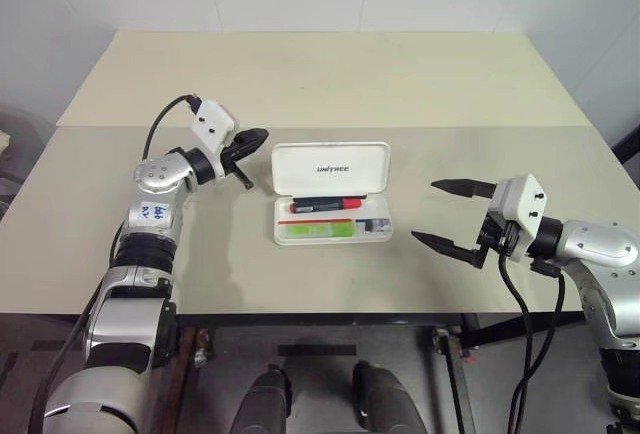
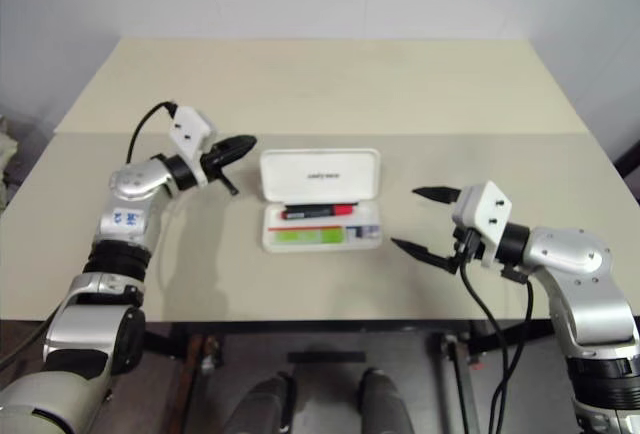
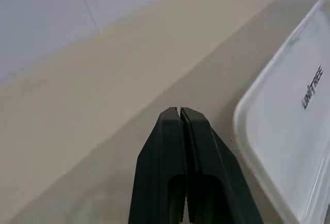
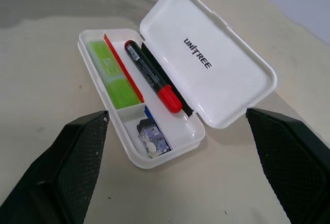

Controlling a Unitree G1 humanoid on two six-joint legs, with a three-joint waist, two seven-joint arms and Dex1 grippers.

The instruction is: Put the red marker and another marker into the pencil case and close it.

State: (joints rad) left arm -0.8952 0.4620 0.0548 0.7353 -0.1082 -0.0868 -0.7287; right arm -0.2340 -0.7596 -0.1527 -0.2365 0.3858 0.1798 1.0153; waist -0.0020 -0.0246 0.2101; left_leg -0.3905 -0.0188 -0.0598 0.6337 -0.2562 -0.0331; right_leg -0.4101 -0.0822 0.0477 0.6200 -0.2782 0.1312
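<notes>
- On the beige counter [image 1: 300, 84], near its middle, the white pencil case [image 1: 331, 169] lies open, lid propped up on the far side.
- Inside the tray, the red marker [image 1: 326, 205] lies along the far wall and the flat green item [image 1: 316, 229] along the near wall — both look stowed, so closing is likely what remains.
- Left pincer [image 1: 253, 139] hovers just left of the lid's far corner, fingers pressed together, holding nothing.
- Right pincer [image 1: 447, 216] waits well to the right of the case, fingers wide apart and empty.
- Risk: a sideways nudge at the lid corner could slide or spin the light case instead of folding the lid — nothing braces it.
</notes>
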